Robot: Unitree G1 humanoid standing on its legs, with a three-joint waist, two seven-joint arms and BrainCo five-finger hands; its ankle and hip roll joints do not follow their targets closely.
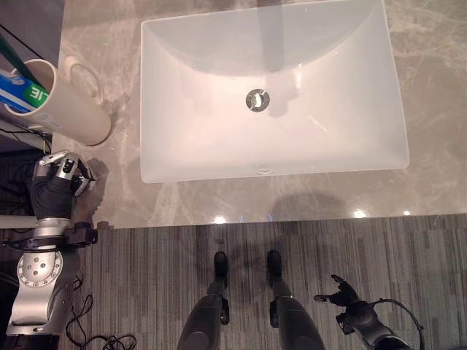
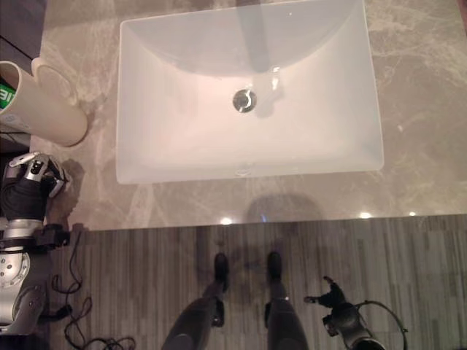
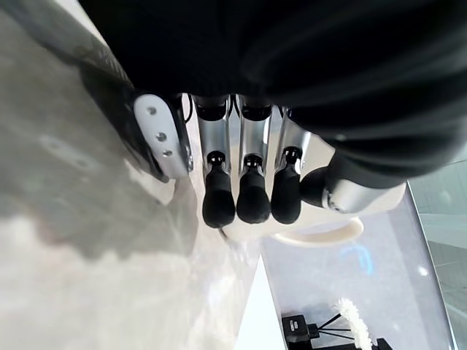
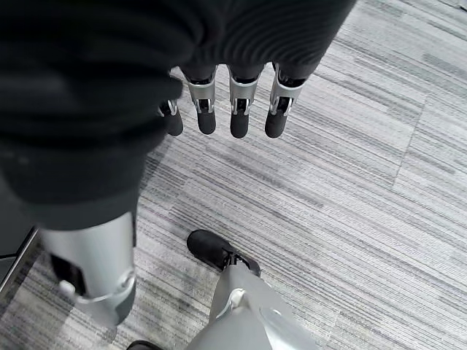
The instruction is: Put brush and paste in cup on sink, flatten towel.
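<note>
A cream cup (image 1: 69, 106) stands on the grey marble counter (image 1: 292, 197), left of the basin. A blue and green paste tube (image 1: 20, 91) and a dark brush handle (image 1: 10, 57) stick out of its mouth. My left hand (image 1: 60, 175) hovers at the counter's left front corner, just in front of the cup, with its fingers (image 3: 252, 197) closed and holding nothing. The cup's pale edge (image 3: 321, 233) shows past the fingertips. My right hand (image 1: 343, 297) hangs low over the floor at the lower right, its fingers (image 4: 237, 117) loose and empty.
A white rectangular sink (image 1: 175, 109) with a metal drain (image 1: 257, 100) takes up the middle of the counter. The cup's pale looped handle sticks out behind it. Striped grey carpet (image 1: 379, 248) runs along the counter's front edge.
</note>
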